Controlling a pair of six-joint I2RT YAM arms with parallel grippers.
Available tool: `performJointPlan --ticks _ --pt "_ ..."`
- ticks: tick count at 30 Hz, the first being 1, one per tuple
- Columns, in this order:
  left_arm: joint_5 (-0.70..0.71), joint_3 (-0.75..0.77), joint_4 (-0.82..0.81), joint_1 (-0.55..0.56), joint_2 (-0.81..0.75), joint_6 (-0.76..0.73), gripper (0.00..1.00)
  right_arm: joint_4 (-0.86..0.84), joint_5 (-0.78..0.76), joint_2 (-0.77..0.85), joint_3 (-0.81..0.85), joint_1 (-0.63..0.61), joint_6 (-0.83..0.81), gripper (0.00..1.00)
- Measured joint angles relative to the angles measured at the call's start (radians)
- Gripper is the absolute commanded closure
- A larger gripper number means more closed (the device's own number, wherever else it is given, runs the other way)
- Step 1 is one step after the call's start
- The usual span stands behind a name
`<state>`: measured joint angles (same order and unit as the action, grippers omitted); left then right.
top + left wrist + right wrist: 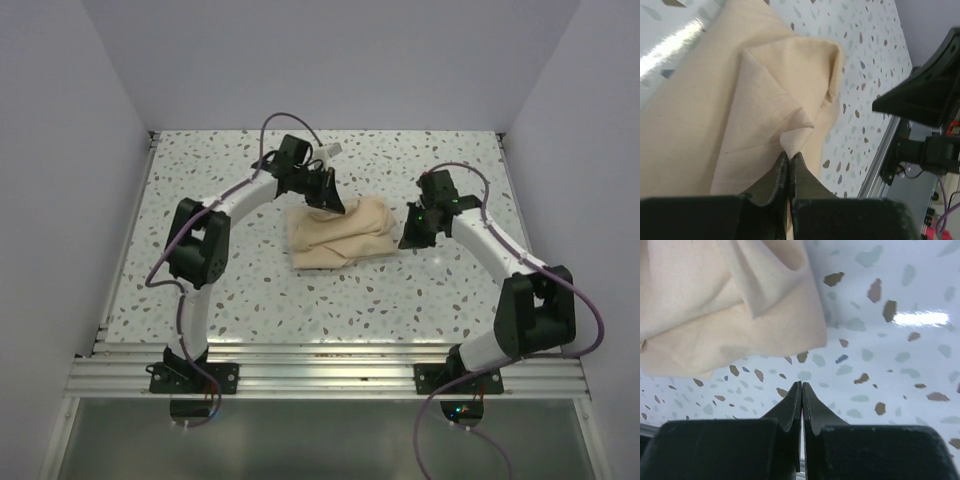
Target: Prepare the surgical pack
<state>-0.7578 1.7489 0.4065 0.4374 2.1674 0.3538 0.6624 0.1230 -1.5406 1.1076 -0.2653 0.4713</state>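
Observation:
The tan cloth sheet point(340, 232) lies folded into a bundle at the middle of the table. My left gripper point(333, 205) is at the bundle's far edge, shut on a corner of the cloth point(797, 136). My right gripper point(408, 240) is shut and empty, just right of the bundle, with its tips point(801, 385) over bare table short of the cloth's edge point(740, 305). The metal tray, scissors, forceps, gauze and packet are out of view.
The speckled table point(250, 290) is walled at the back and both sides. A metal rail point(330, 365) runs along the near edge. My right arm point(930, 100) shows in the left wrist view, close beyond the bundle.

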Motion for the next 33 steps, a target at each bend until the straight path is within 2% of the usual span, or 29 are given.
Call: performJointPlan --ticks 6,11,16,18,19,22,26,30,33 --pt "0.014 -0.16 0.004 0.113 -0.171 -0.061 1.0 0.06 0.037 0.091 -0.037 0.14 -0.025 1.0" --pt "0.003 -0.294 -0.007 0.155 -0.273 -0.069 1.0 0.066 0.068 0.01 -0.024 0.186 -0.029 1.0" --pt "-0.007 -0.425 -0.01 0.183 -0.296 -0.083 1.0 0.06 0.105 -0.114 0.032 0.19 -0.035 1.0" --pt "-0.015 -0.473 -0.009 0.206 -0.296 -0.087 0.92 0.056 0.11 -0.142 0.047 0.19 -0.035 1.0" --pt "-0.02 -0.493 -0.009 0.218 -0.296 -0.088 0.75 0.055 0.112 -0.155 0.054 0.19 -0.035 1.0" --pt "-0.031 -0.531 -0.007 0.243 -0.304 -0.108 0.5 0.055 0.115 -0.181 0.071 0.193 -0.042 0.99" --pt "-0.013 -0.562 0.003 0.243 -0.375 -0.13 0.44 0.063 0.111 -0.194 0.097 0.209 -0.055 0.81" --pt "0.034 -0.563 -0.011 0.223 -0.499 -0.129 0.41 0.082 0.106 -0.194 0.138 0.236 -0.074 0.75" --pt "0.067 -0.563 -0.059 0.182 -0.581 -0.108 0.46 0.064 0.155 -0.194 0.167 0.248 -0.067 0.7"
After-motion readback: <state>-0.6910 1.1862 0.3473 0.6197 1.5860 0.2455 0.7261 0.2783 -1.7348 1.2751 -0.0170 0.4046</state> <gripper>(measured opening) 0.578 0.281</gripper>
